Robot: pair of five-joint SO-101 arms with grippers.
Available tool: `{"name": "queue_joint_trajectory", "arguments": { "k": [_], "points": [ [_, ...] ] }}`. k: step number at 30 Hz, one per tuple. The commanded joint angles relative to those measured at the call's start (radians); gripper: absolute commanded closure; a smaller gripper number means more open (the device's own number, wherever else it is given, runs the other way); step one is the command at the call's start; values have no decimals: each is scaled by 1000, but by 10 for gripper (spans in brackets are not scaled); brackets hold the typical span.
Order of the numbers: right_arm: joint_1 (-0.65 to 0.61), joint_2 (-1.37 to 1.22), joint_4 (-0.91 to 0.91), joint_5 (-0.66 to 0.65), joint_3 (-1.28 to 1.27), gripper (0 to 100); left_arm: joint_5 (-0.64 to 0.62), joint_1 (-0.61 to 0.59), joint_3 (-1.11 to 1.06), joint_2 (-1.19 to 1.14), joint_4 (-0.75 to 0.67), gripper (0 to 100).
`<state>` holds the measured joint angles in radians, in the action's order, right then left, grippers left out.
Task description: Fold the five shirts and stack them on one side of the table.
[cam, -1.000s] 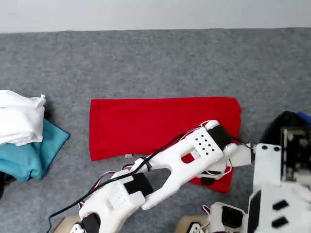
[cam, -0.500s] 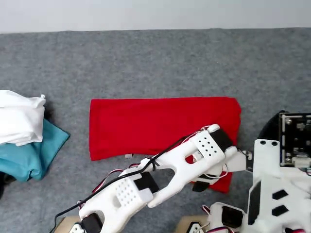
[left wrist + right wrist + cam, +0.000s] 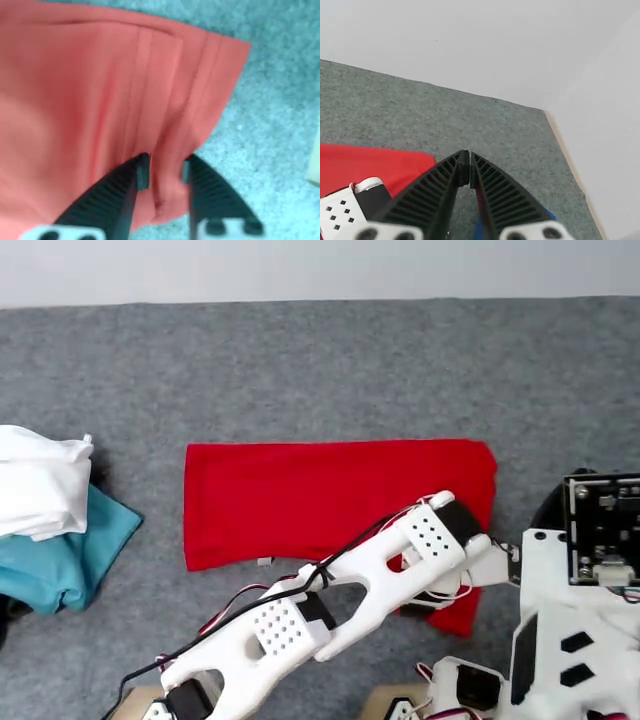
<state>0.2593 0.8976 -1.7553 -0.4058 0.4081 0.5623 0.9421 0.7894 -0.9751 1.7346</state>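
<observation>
At the left edge of the grey counter (image 3: 320, 370), a white shirt (image 3: 40, 485) is seen bundled on top of a teal shirt (image 3: 85, 555), the two touching. Well apart from them, around the middle of the counter, a red shirt (image 3: 320, 495) is laid flat as a wide band, its right-hand end reaching nearer to the arms than the rest. The left arm (image 3: 370, 575) is stretched across that near right corner. In the left wrist view the left fingers (image 3: 122, 192) are parted only a little. Their tips are set on the red cloth close to its edge, and a raised ridge of fabric is seen between them; whether it is pinched cannot be told. At the right edge the right arm (image 3: 560, 610) is placed beside the shirt. The right fingers (image 3: 437, 190) are closed tip to tip with nothing between them, raised above the counter.
</observation>
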Motion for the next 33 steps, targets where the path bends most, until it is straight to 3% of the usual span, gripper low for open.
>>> {"name": "queue_joint_trajectory", "arguments": {
  "k": [1, 12, 19, 33],
  "points": [
    [10, 2, -38, -11, -3, 990, 5, -8, 64, 5, 3, 982],
    [10, -1, -38, -8, -3, 990, 5, -15, 125, 61, 20, 994],
    [10, -1, -38, -8, -9, 990, 6, -106, 128, 100, 0, 994],
    [10, -7, -38, -6, -12, 990, 5, -218, 128, 97, -183, 993]
  ]
}}
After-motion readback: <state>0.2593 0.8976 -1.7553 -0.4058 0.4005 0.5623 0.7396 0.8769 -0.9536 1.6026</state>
